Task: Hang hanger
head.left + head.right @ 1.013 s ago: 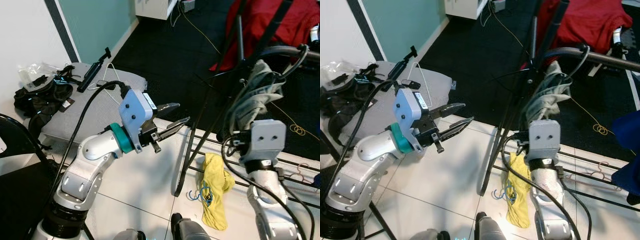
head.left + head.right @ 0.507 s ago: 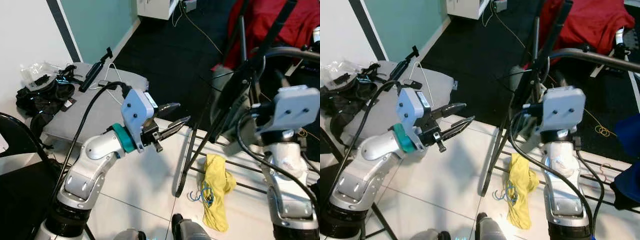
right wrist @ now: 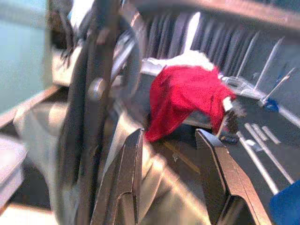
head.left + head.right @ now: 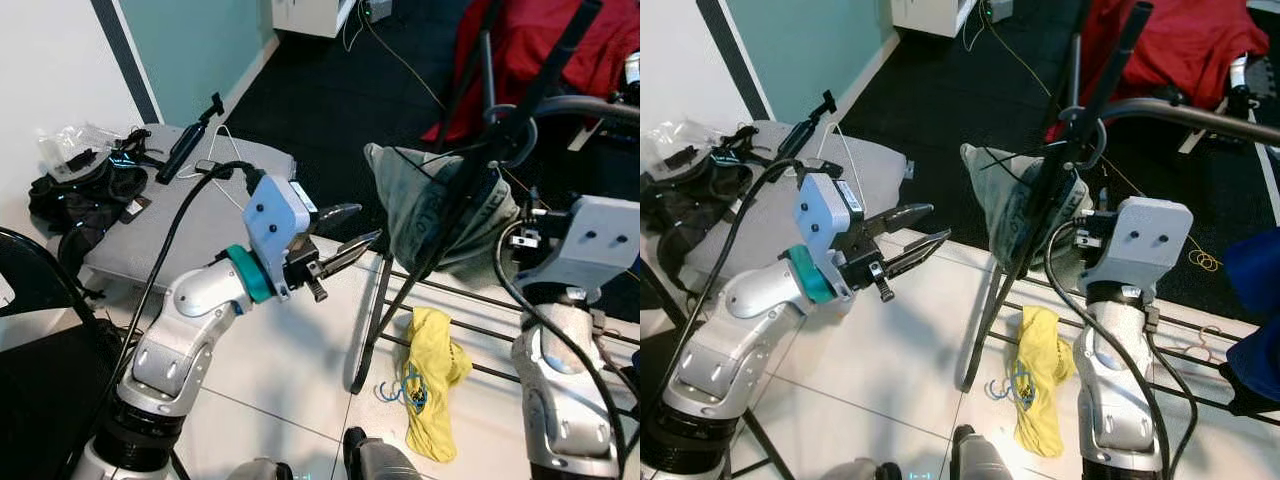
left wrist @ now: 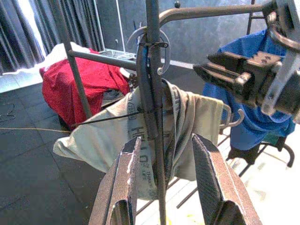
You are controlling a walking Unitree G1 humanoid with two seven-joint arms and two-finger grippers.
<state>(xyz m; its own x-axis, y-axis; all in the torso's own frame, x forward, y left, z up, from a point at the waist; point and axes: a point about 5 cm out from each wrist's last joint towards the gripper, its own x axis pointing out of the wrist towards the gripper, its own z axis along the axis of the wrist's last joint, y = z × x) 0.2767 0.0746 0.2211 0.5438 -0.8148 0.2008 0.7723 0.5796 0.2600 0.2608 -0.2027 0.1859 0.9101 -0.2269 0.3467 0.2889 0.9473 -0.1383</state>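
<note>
A grey-green garment (image 4: pixel 440 205) hangs on a hanger whose round hook (image 4: pixel 506 126) loops over the dark rack pole (image 4: pixel 455 205) under the rail (image 4: pixel 1200 115). My right gripper (image 4: pixel 524 232) stands open just to the right of the garment, level with its top. In the right wrist view the fingers (image 3: pixel 123 187) are apart with the blurred garment and pole behind them. My left gripper (image 4: pixel 345 228) is open in mid-air to the left of the garment, pointing at it. The left wrist view shows the hook (image 5: pixel 161 47) on the pole beyond its fingers (image 5: pixel 123 187).
A yellow cloth (image 4: pixel 432 375) and blue hooks (image 4: pixel 398 388) lie on the white tiles by the rack's base bars (image 4: pixel 480 335). A red garment (image 4: pixel 560 40) hangs behind. Blue clothing (image 4: pixel 1255 270) is at the right. A grey cushion (image 4: pixel 190 215) and black bag (image 4: pixel 70 195) are at the left.
My right arm had the garment gathered up by the pole; it now hangs spread from the hook on the pole, and the gripper has drawn back right. The left arm barely moved.
</note>
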